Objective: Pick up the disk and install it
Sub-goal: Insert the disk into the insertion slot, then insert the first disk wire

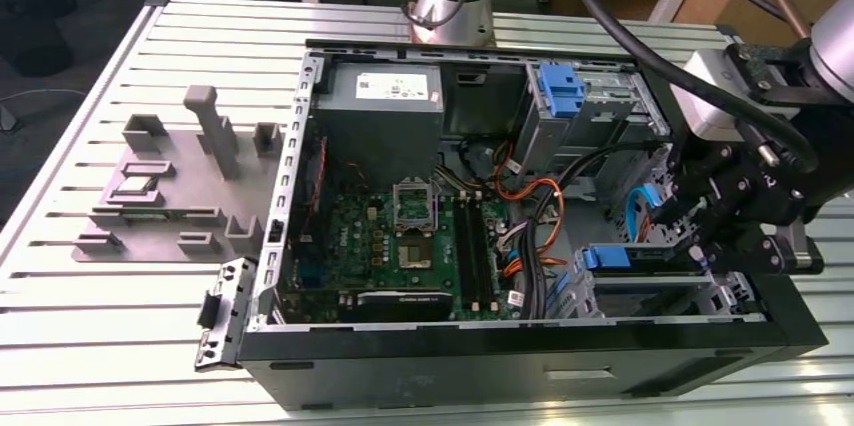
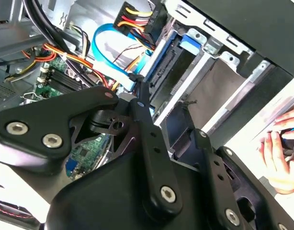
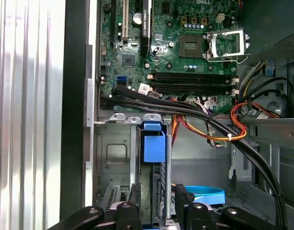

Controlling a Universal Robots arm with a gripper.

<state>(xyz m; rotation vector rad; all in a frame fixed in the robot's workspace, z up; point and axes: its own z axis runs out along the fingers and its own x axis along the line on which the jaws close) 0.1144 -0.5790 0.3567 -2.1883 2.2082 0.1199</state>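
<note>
My end effector point(image 3: 157, 194) is open around the disk point(image 3: 154, 143), which is standing on edge in the drive bay point(image 3: 113, 153) of the computer case point(image 3: 75, 96). If I am pushing it crooked, I am risking a jam in the bay or pinching the cables point(image 3: 185, 109) running just beside it.

The exterior view looks down on the computer case point(image 1: 507, 366); both wrist views look closely inside.

the disk point(image 3: 153, 143) stands in the drive cage point(image 3: 113, 158) inside the case point(image 1: 534, 356); fixture point(image 1: 160, 191) at the exterior view's left.
</note>
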